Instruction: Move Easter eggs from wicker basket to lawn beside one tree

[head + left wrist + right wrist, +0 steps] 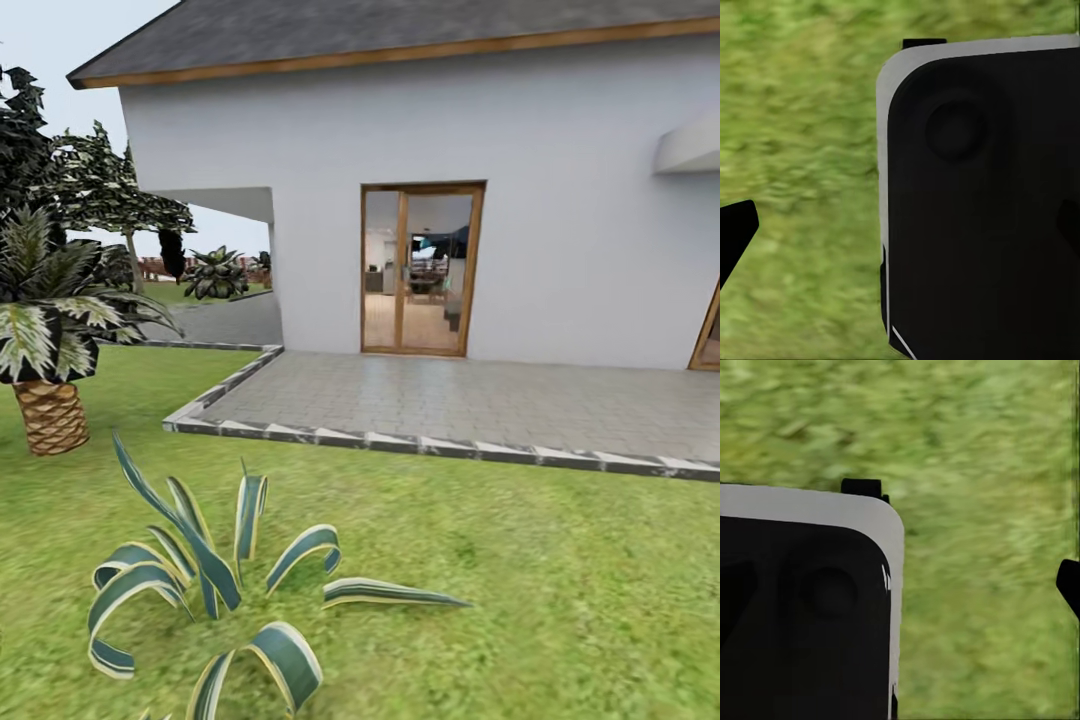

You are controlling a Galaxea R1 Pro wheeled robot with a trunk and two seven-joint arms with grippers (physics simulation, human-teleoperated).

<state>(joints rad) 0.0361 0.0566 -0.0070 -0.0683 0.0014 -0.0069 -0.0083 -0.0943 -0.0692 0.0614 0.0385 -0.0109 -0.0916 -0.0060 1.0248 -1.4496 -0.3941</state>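
Observation:
The lawn (520, 570) spreads across the near ground in the head view. The eggs and the wicker basket are out of view. Far back on the left, a tree (110, 190) with a slim trunk and a mottled crown rises behind the palm. In the left wrist view, my left gripper (900, 229) hangs over grass, one black fingertip (736, 232) at the picture's edge, jaws spread with nothing between them. My right gripper (900, 585) is likewise spread over grass, with a fingertip (1069, 585) at the edge.
A white house (560, 170) with a glass door (420, 270) stands ahead behind a tiled patio (480, 400) with a raised kerb. A striped agave (210, 590) grows close in front and a short palm (50, 400) stands at the left. The robot's black body (982, 210) lies under both wrists.

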